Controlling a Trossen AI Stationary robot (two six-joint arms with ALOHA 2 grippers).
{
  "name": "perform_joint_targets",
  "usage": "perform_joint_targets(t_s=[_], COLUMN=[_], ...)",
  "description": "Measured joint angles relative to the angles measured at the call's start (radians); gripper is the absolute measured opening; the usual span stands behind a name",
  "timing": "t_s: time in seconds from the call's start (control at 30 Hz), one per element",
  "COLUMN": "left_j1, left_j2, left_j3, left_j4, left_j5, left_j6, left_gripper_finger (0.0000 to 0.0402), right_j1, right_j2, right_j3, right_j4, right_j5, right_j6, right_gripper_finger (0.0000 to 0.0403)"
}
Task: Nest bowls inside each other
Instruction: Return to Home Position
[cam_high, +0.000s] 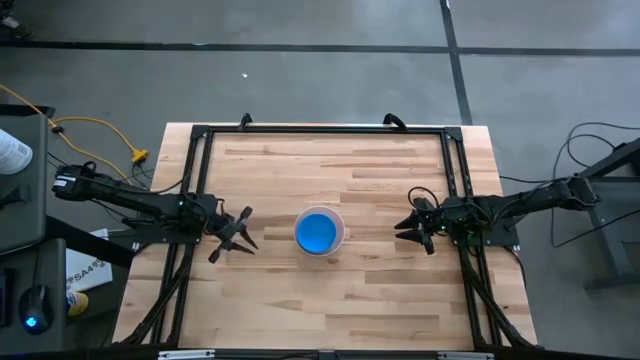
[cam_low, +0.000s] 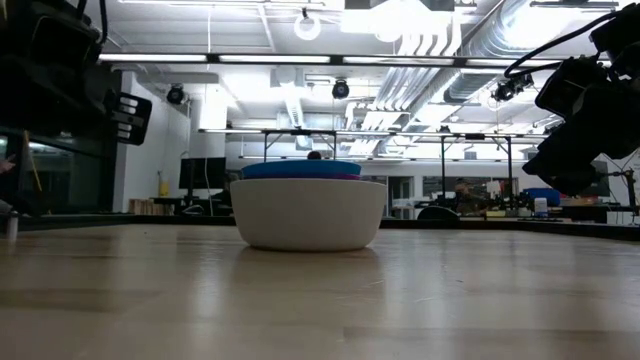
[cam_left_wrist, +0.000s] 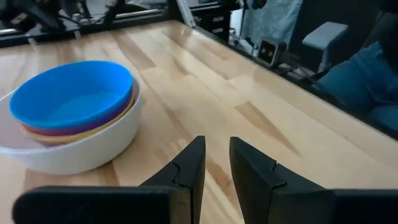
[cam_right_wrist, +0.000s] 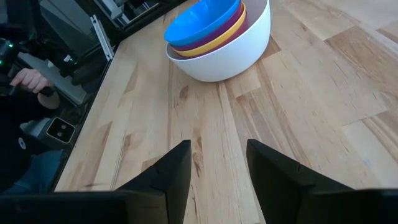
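Observation:
The bowls stand nested in one stack at the table's middle. The white bowl is outermost and rests on the wood on its base. Inside it show the rims of a yellow bowl and a purple bowl, with the blue bowl on top. In the low view the stack stands upright. My left gripper is open, left of the stack and clear of it; its fingers hold nothing. My right gripper is open, right of the stack, also with nothing between its fingers.
A black metal frame runs around the wooden table top, with rails along its left and right sides. Bare wood lies all around the stack. Beyond the table's edge a person's hand shows in the right wrist view.

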Motion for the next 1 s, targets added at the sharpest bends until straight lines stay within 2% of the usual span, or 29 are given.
perform_joint_targets(t_s=[0.3,0.53,0.73,1.0], left_j1=[0.000,0.000,0.000,0.000], left_j2=[-0.019,-0.019,-0.019,-0.061], left_j3=[-0.037,-0.039,-0.040,-0.041], left_j4=[0.037,-0.023,-0.073,-0.201], left_j5=[-0.065,-0.284,-0.419,-0.422], left_j6=[-0.029,-0.051,-0.092,-0.138], left_gripper_finger=[0.0074,0.0074,0.0074,0.0074], right_j1=[0.000,0.000,0.000,0.000], right_j2=[0.000,0.000,0.000,0.000], right_j3=[0.000,0.000,0.000,0.000], right_j4=[0.000,0.000,0.000,0.000], right_j5=[0.000,0.000,0.000,0.000], right_j6=[0.000,0.000,0.000,0.000], right_gripper_finger=[0.0148,0.0148,0.0148,0.0148])
